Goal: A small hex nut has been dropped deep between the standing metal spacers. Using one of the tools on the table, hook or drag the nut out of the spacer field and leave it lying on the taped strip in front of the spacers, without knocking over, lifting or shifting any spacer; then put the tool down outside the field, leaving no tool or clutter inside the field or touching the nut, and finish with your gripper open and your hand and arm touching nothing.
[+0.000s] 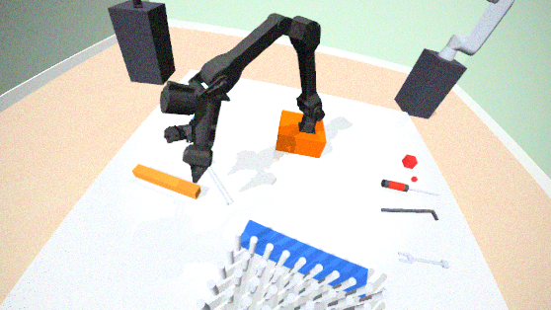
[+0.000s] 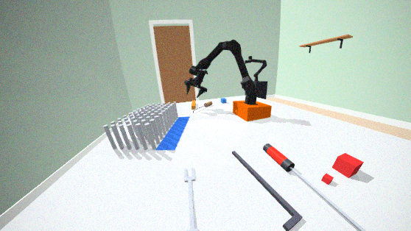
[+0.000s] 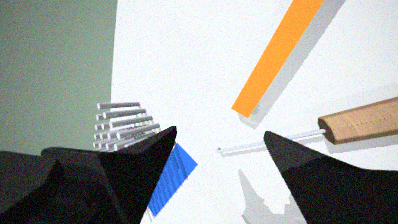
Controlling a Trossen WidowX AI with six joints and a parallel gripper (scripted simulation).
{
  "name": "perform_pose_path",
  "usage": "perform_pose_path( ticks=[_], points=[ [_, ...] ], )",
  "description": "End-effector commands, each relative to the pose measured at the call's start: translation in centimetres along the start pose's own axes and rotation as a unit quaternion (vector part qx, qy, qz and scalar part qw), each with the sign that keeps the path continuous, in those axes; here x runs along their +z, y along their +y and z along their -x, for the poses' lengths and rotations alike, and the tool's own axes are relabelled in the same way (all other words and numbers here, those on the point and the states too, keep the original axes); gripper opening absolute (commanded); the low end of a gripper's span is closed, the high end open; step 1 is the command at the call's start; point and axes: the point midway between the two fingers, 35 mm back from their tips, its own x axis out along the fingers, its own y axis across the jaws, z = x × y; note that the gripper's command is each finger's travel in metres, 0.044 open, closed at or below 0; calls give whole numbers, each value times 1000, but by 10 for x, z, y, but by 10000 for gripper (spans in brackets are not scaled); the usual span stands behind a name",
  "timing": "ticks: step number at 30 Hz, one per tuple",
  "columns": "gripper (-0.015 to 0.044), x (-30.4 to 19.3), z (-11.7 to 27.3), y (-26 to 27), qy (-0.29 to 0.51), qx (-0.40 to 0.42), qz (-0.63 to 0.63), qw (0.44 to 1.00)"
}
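My gripper (image 1: 184, 157) (image 2: 193, 95) (image 3: 219, 132) is open and empty, above the table by the wooden-handled tool (image 2: 208, 104) (image 3: 362, 121). That tool's thin shaft (image 1: 220, 185) (image 3: 300, 135) points toward the spacer side; its handle is hidden by the arm in the top view. Metal spacers (image 1: 252, 249) (image 2: 110, 137) (image 3: 120, 105) stand in a dense field behind the blue taped strip (image 1: 296, 243) (image 2: 173, 136) (image 3: 175, 172). No nut can be made out in any view. A black bent key (image 1: 410, 211) (image 2: 265, 185) and a grey forked tool (image 1: 425, 260) (image 2: 191, 198) lie on the other side.
An orange bar (image 1: 165, 181) (image 2: 194, 104) (image 3: 277, 57) lies beside the wooden-handled tool. A red-handled tool (image 1: 396, 186) (image 2: 278, 157) lies near a large red block (image 1: 409, 161) (image 2: 347, 165) and a small one (image 1: 414, 179) (image 2: 327, 179). A blue block (image 2: 223, 100) sits farther back.
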Motion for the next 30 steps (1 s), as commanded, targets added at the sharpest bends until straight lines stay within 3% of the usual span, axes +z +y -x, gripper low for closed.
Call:
perform_pose_path(
  ticks=[1,11,22,26,30],
  points=[
    [440,28,27,-56,55,-6,-169,984],
    [440,49,90,-140,155,21,-495,855],
    [440,48,88,-142,156,21,-498,853],
    [440,35,45,-159,156,21,-498,853],
    [440,32,37,-163,156,21,-498,853]
  ],
)
